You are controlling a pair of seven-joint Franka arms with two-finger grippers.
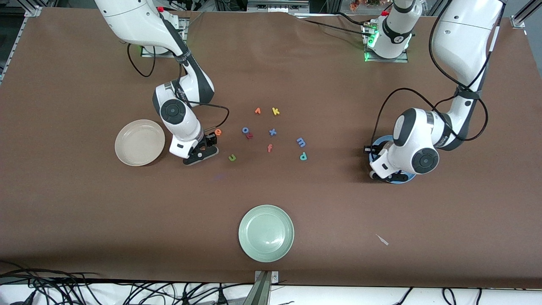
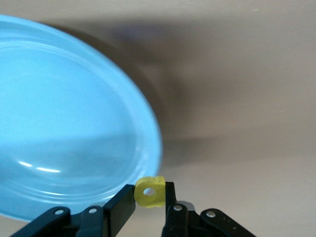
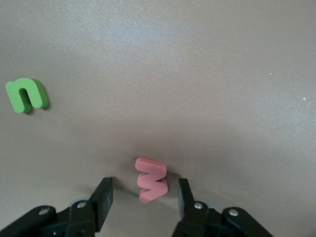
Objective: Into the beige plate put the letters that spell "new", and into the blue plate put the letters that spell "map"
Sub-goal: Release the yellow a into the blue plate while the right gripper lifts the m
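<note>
My left gripper [image 2: 150, 197] is shut on the yellow a [image 2: 150, 191] and hangs just over the rim of the blue plate [image 2: 74, 123]. In the front view the left arm covers most of that plate [image 1: 404, 180]. My right gripper [image 3: 145, 197] is down at the table beside the beige plate [image 1: 139, 142]. It is open, with the pink w [image 3: 151, 180] lying between its fingers and touching neither. The green n [image 3: 26, 95] lies close by, and the orange e [image 1: 218, 131] sits beside the gripper. The light blue m [image 1: 301, 141] and teal p [image 1: 303, 156] lie mid-table.
Spare letters lie mid-table: an orange v [image 1: 257, 111], yellow k [image 1: 275, 111], blue o [image 1: 245, 130], red k [image 1: 250, 135], blue x [image 1: 272, 132] and orange f [image 1: 269, 148]. A pale green plate [image 1: 266, 233] sits nearest the front camera. A paper scrap [image 1: 382, 239] lies toward the left arm's end.
</note>
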